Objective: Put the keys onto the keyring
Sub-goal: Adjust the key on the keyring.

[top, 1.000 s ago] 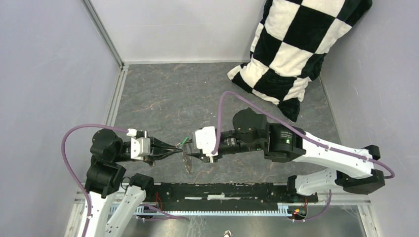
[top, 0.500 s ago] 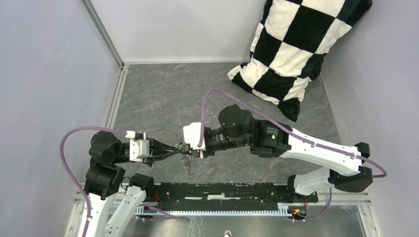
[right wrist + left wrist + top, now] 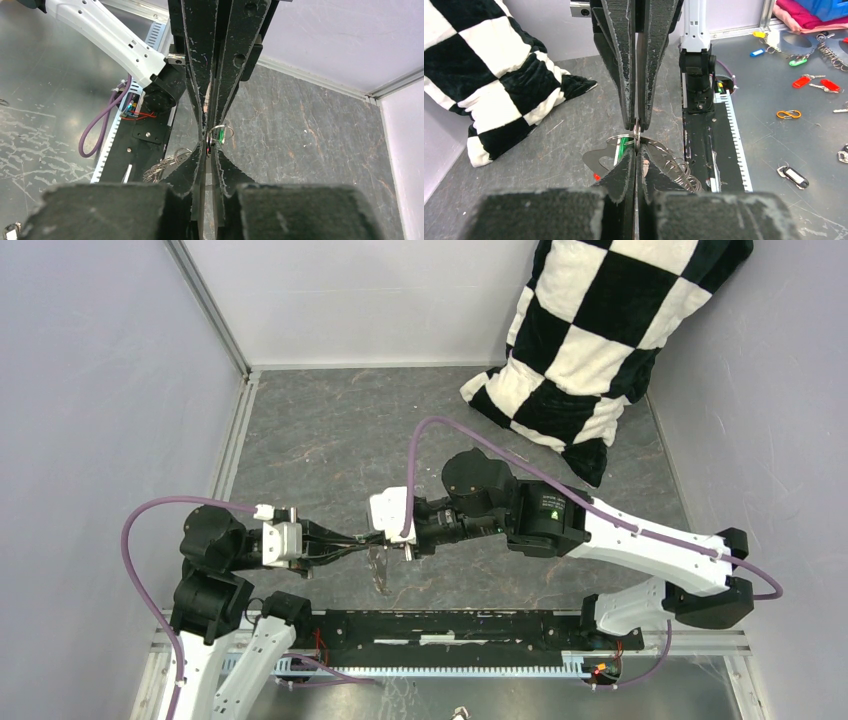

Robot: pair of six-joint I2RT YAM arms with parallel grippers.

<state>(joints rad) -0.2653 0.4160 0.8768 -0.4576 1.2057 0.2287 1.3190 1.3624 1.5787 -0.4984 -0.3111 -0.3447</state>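
Observation:
My two grippers meet tip to tip above the table's near middle. The left gripper point(image 3: 362, 540) point(image 3: 637, 150) is shut on the thin wire ring of the keyring point(image 3: 380, 572), whose grey metal plate point(image 3: 600, 157) and chain point(image 3: 679, 172) hang beside its fingers. The green key point(image 3: 624, 145) point(image 3: 220, 140) sits on that ring. The right gripper point(image 3: 384, 537) point(image 3: 209, 148) faces it, jaws drawn to a narrow slit with the green key point(image 3: 208, 149) showing as a small green spot at the tips. A red bit point(image 3: 596, 176) also peeks out beside the left finger.
A black-and-white checkered pillow point(image 3: 600, 330) leans in the far right corner. A black rail point(image 3: 450, 625) runs along the near edge between the arm bases. Walls close in the left and back. Loose key tags point(image 3: 804, 80) lie beyond the rail.
The right arm has slid left until its tips meet the left gripper's, and its jaws have narrowed from half open to almost closed. The left gripper has stayed shut and still.

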